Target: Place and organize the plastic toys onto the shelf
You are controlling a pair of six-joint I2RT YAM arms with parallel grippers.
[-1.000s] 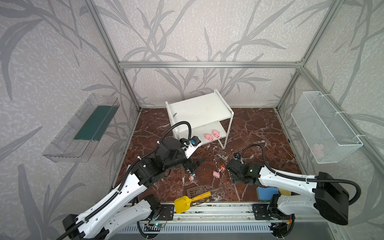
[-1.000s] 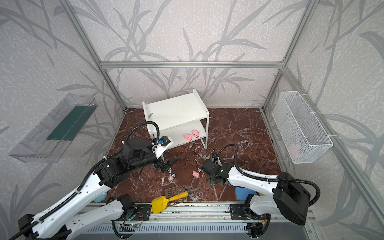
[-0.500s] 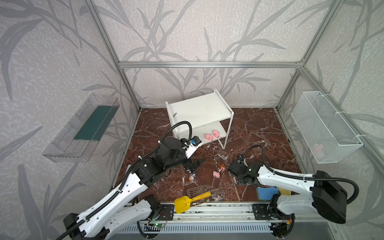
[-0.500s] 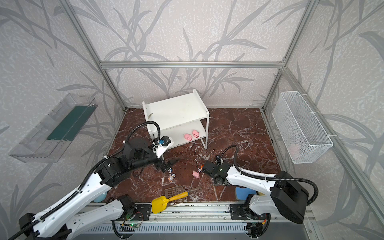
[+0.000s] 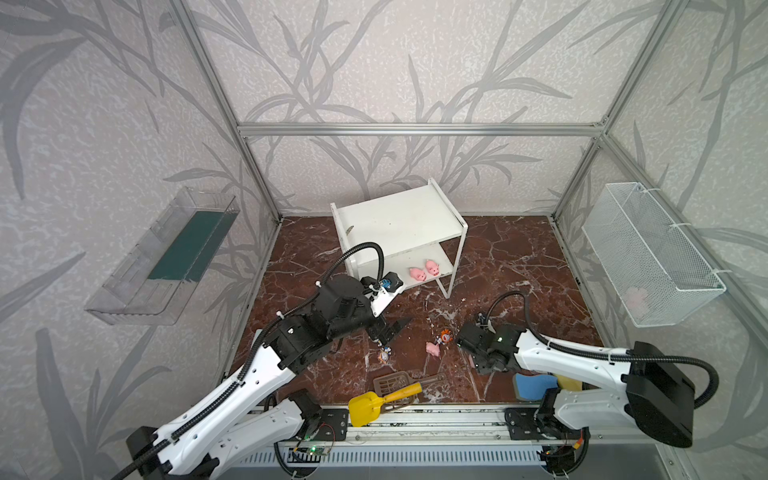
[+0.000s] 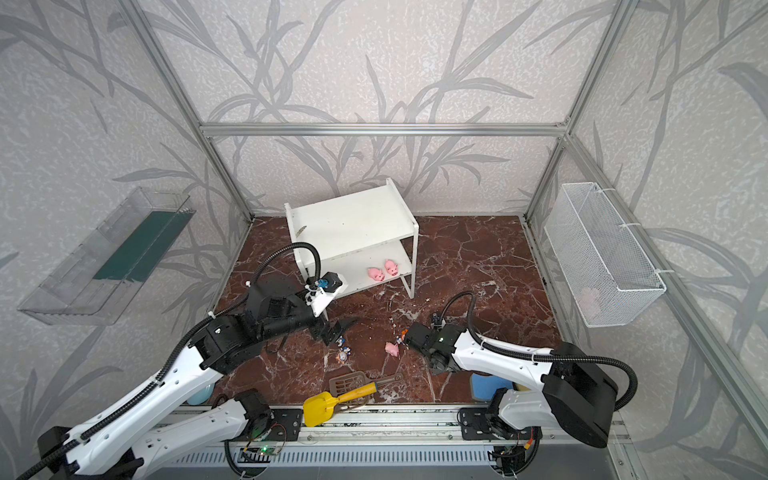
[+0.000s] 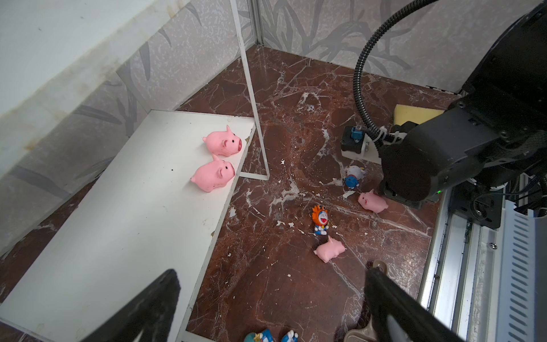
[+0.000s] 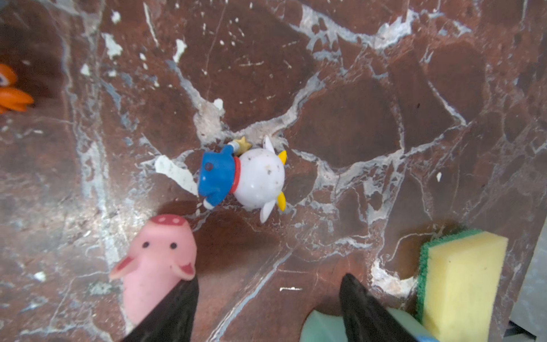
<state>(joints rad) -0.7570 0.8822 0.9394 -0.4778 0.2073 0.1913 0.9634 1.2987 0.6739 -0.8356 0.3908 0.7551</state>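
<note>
Two white boards make up the shelf (image 5: 399, 220), the biggest thing here, standing at the far middle of the dark marbled surface (image 5: 498, 266). Its top board is bare. On the lower board, at the near right corner, two pink pigs (image 7: 223, 143) (image 7: 213, 176) stand side by side, and they are all the shelf holds so far.

The left gripper (image 5: 392, 328) hangs just near of the shelf with its jaws spread wide and nothing between them. The right gripper (image 8: 269, 278) is low over the surface to the right, jaws apart with bare marble in the gap. A third pig (image 8: 157, 257) lies right against the outside of one of its fingers (image 8: 165, 311); I can't tell whether they touch, but it isn't gripped.

A fourth pig (image 7: 328, 251) lies tipped on its side between the two arms. Just far of it the orange-maned figurine (image 7: 320, 217) lies on its back. The white-headed figurine (image 8: 248, 177) lies flat ahead of the right gripper. A brown-topped figurine (image 5: 383, 356) and a teal-topped figurine (image 7: 256, 337) sit close under the left gripper.

By my count that's a quarter done: six toys are left to lift, and no figurine is up yet.
</note>
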